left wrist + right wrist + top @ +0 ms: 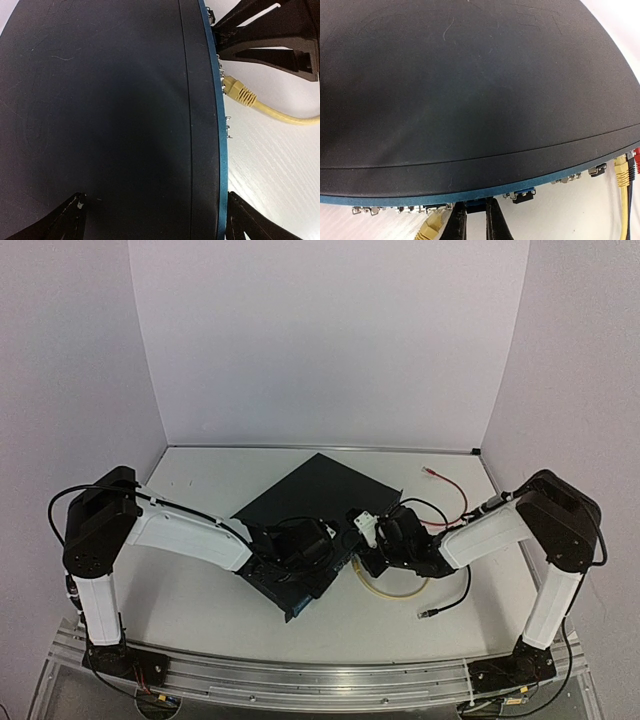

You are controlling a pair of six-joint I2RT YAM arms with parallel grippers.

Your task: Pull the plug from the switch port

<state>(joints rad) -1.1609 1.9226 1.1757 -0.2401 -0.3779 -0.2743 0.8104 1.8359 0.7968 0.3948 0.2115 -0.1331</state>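
Left wrist view: switch [110, 120], mid-worktop, is straddled by the spread left gripper [150, 220] to brace it; yellow plug [239, 93] is seated. Right gripper [472, 220] is nearly closed beside it, gripping a small black plug.

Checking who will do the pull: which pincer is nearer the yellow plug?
Right. The right pincer sits at the port face, right beside the yellow plug. The left pincer straddles the switch, farther along.

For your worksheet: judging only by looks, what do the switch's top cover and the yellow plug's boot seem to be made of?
The switch cover: probably painted metal, matte dark, with fine scratches and a straight panel seam. The yellow plug boot: likely soft moulded plastic or rubber, ribbed with a dull sheen, continuing into a flexible yellow cable.
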